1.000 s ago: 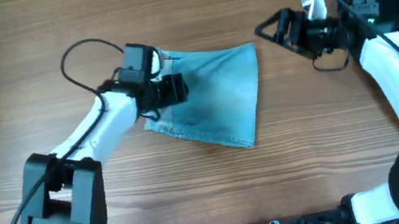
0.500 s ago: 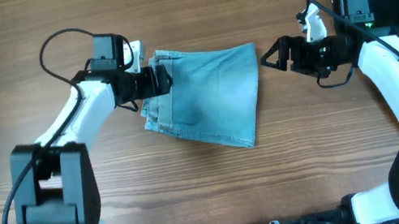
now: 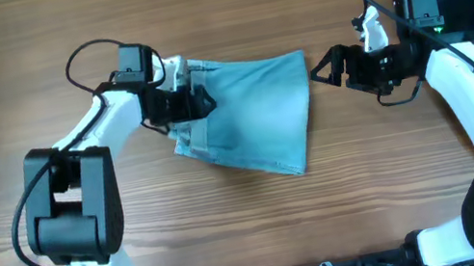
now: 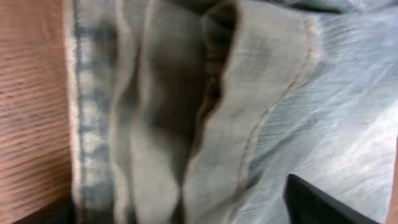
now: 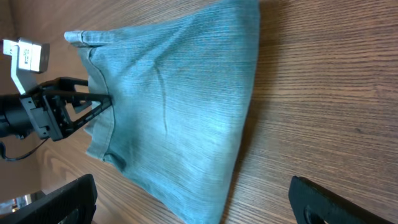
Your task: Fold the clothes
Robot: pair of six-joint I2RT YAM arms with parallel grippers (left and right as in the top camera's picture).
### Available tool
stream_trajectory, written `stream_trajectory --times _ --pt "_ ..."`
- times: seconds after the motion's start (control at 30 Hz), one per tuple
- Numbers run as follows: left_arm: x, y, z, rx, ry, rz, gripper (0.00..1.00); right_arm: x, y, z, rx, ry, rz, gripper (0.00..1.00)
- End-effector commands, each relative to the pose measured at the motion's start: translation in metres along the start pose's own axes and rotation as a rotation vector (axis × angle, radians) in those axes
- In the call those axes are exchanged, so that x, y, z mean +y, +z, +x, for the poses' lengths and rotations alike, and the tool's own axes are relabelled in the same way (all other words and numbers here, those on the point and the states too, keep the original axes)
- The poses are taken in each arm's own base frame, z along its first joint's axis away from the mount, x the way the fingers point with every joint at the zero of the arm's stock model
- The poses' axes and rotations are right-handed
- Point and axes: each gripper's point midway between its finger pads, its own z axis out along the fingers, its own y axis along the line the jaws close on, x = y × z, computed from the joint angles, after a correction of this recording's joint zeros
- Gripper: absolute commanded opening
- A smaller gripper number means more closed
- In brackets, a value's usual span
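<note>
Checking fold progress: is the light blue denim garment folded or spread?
Folded: light blue denim garment lies doubled, several layers stacked at its waistband edge.

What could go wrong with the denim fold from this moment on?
1. The left end effector is open over several bunched layers at the edge of the denim garment; closing may catch only some layers, giving a crooked fold.
2. The right end effector is open beside a corner, holding nothing; pulled from one side, the garment may slide on the table.
</note>
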Motion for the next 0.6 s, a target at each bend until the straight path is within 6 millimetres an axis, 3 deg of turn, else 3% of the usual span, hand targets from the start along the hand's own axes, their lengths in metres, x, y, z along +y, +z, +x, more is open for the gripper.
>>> stream_trajectory --times 0.0,0.03,0.13,0.17,0.2,0.33,0.47,0.57 --pt "-0.012 0.020 0.021 0.086 -0.003 0.057 0.69 -0.002 0.003 0.003 0.008 -0.019 0.010 1.00" --pt "-0.014 0.021 0.023 0.091 0.002 0.058 0.56 -0.002 0.003 0.003 0.008 -0.019 0.010 0.99" --pt "-0.021 0.025 0.026 0.104 0.013 0.062 0.28 -0.002 0.003 0.003 0.009 -0.019 0.010 0.99" --pt "-0.024 0.026 0.027 0.108 0.019 0.064 0.12 -0.002 0.003 0.003 0.009 -0.019 0.010 0.99" --pt "-0.026 0.027 0.028 0.109 0.025 0.066 0.05 -0.003 0.003 0.003 0.009 -0.018 0.011 1.00" --pt "-0.029 0.029 0.018 0.071 -0.005 0.072 0.04 -0.003 0.003 0.004 0.011 -0.016 0.011 0.99" --pt "-0.028 0.026 -0.013 -0.044 -0.071 0.089 0.04 -0.003 0.003 0.005 0.016 -0.013 0.012 1.00" --pt "-0.014 0.016 -0.046 -0.174 -0.173 0.078 0.04 -0.003 0.002 0.007 0.024 -0.008 0.013 0.99"
